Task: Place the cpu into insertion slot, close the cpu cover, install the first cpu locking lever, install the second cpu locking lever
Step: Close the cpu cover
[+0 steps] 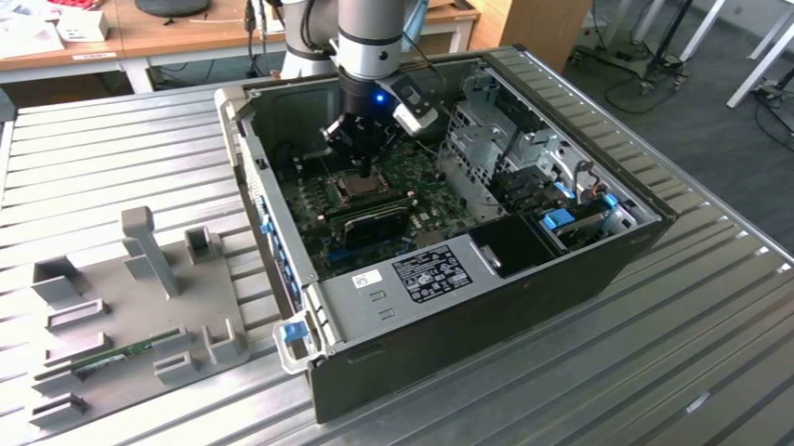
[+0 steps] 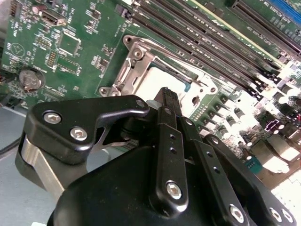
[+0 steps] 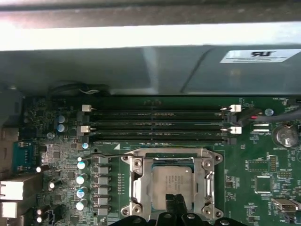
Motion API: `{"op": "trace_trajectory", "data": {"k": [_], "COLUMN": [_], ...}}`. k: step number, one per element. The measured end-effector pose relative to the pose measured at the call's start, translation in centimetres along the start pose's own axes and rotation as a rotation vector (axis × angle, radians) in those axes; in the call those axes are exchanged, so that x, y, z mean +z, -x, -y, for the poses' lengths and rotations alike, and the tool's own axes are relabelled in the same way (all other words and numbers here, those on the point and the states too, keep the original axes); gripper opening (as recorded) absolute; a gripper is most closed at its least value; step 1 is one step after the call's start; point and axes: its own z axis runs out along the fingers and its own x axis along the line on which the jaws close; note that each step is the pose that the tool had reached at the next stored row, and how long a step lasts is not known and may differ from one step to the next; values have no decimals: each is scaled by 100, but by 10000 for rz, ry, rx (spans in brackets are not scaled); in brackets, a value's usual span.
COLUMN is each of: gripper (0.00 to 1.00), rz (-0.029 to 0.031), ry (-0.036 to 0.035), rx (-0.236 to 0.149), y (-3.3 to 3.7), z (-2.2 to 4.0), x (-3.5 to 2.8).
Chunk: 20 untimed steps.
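The slatted bench (image 1: pixel 112 139) is carrying the computer case (image 1: pixel 422 325), which is lying open side up, probably so the arm (image 1: pixel 370 37) can reach straight down to the green motherboard (image 1: pixel 416 177). In the first wrist view the gripper (image 3: pixel 174 205) is poising at the edge of the insertion slot (image 3: pixel 207 157), its pincer drawn narrow and holding nothing, likely to work as one slim tip. The cpu cover (image 3: pixel 141 186) is framing the cpu (image 3: pixel 171 179), which is sitting flat in the slot.
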Motion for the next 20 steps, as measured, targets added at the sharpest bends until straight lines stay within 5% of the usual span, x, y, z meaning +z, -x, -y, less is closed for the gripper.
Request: {"op": "trace_trajectory", "data": {"k": [9,20], "gripper": [10,10], "rz": [2,42], "ry": [2,1], "rx": [0,1], "y": [-32,-197], "z": [0,1], "x": [4,7]}}
